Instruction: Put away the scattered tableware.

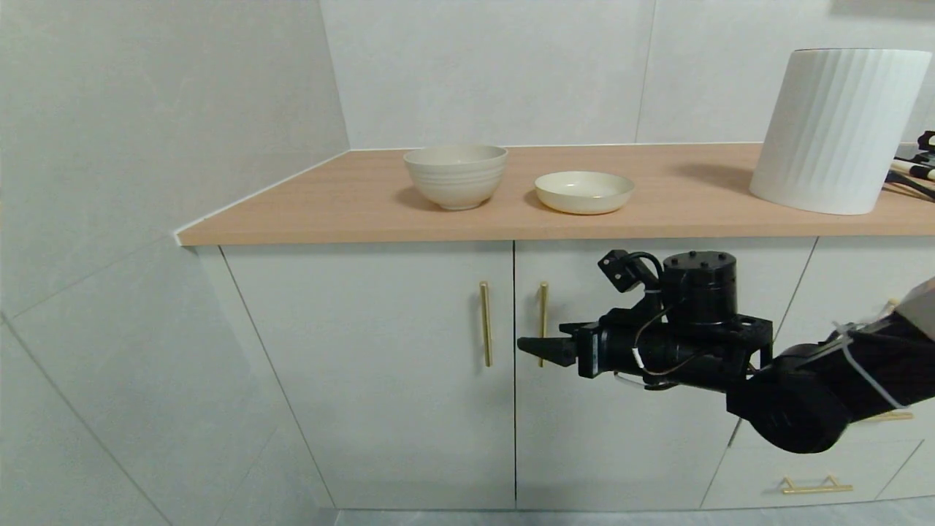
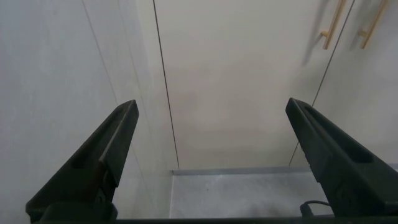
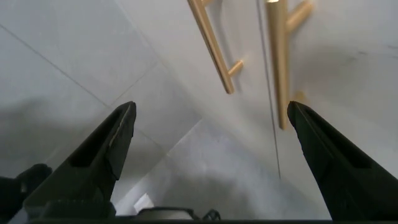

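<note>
A cream ribbed bowl (image 1: pixel 456 175) and a shallow cream plate (image 1: pixel 584 192) stand side by side on the wooden countertop (image 1: pixel 329 212). Below it are two closed white cabinet doors with gold bar handles (image 1: pixel 485 324) (image 1: pixel 543 314). My right gripper (image 1: pixel 533 347) is level with the handles, its tips just in front of the right door's handle. In the right wrist view it (image 3: pixel 210 111) is open, with both gold handles (image 3: pixel 214 46) (image 3: pixel 278 62) ahead between the fingers. My left gripper (image 2: pixel 211 106) is open and holds nothing, facing the lower cabinet door and the floor.
A tall white ribbed container (image 1: pixel 840 128) stands on the counter at the right, with dark utensils (image 1: pixel 913 172) beside it. A tiled wall closes off the left side. Lower right is a drawer with a gold handle (image 1: pixel 817 485).
</note>
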`<state>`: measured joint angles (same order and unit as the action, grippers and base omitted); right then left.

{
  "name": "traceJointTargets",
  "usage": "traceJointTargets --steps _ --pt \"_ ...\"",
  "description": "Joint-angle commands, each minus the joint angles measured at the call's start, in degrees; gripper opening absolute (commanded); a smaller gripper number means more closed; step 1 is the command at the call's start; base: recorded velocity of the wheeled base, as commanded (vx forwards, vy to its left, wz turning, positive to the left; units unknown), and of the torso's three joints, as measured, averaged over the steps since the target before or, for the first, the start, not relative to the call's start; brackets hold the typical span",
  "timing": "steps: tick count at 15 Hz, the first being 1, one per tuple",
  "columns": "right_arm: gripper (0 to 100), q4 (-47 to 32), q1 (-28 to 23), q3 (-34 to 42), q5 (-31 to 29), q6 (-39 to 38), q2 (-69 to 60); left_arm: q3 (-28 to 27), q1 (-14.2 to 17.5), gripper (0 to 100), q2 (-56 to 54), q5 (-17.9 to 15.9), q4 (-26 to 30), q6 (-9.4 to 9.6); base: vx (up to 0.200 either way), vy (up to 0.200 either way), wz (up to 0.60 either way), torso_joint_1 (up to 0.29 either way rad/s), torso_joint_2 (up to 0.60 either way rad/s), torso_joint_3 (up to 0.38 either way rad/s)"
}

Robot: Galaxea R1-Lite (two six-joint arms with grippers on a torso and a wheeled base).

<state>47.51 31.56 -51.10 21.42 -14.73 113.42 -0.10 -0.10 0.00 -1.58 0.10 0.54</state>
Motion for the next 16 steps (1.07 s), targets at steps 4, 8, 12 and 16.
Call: traceJointTargets --steps 4,8,12,16 --pt "100 4.79 0.69 -1.81 -1.38 -2.59 6.02 0.01 0.01 100 0.0 0.0 -0.01 -0.01 0.0 0.0 0.0 0.0 0.0 0.0" --pt "100 7.51 0.08 -2.6 -1.47 -3.12 7.6 0.01 0.01 100 0.0 0.0 -0.01 -0.01 0.0 0.0 0.0 0.0 0.0 0.0" --pt "100 10.15 0.34 -3.3 -1.47 -5.31 9.89 0.01 0.01 100 0.0 0.0 -0.01 -0.01 0.0 0.0 0.0 0.0 0.0 0.0" --pt "100 12.61 0.61 -3.65 -1.38 -8.74 11.21 0.01 0.01 100 0.0 0.0 -0.01 -0.01 0.0 0.0 0.0 0.0 0.0 0.0"
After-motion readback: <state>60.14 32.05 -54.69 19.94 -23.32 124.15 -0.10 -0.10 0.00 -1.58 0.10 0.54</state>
